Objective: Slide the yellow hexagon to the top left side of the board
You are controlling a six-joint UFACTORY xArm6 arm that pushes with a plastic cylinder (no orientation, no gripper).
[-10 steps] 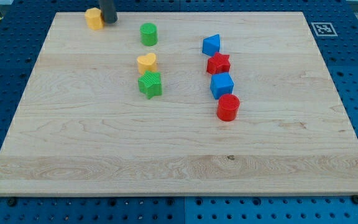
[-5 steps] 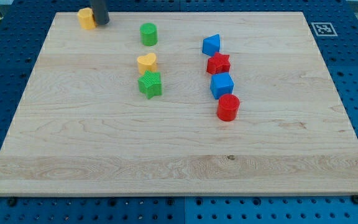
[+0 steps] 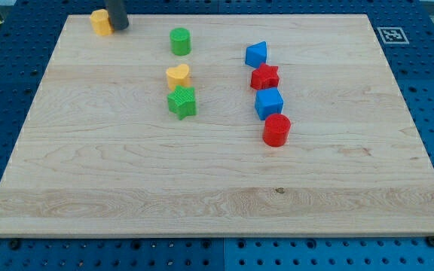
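**Yellow hexagon pushed into the top left corner zone**

My tip (image 3: 118,27) is seen at the view's top, near the board's (image 3: 217,188) top left corner. No jaws are fitted to the rod, so nothing is gripped; contact is made by the side of the rod only. The yellow hexagon (image 3: 100,22) is located directly to the view's left of my tip and is touching it or just beside it; the exact gap cannot be resolved.

Compared with the two earlier frames, both the hexagon and my tip are displaced toward the view's left. The shift over the last half second is smaller than the shift over the half second before it. The other blocks are unchanged in position. The hexagon is now judged to lie within the top left area, close to the board's top edge, so the task is judged to be nearly or fully complete. Any further push to the left is judged to carry a risk of running the block off the edge.

Well to the view's right of my tip, the green cylinder (image 3: 180,41) is found. Below and to the right of my tip, the yellow heart (image 3: 178,76) and the green star (image 3: 181,102) are placed touching or nearly so. Far to the right, the blue and red blocks are set in a column.

No readable writing or brand is visible. One black-and-white square marker (image 3: 392,35) is printed at the board's top right corner.
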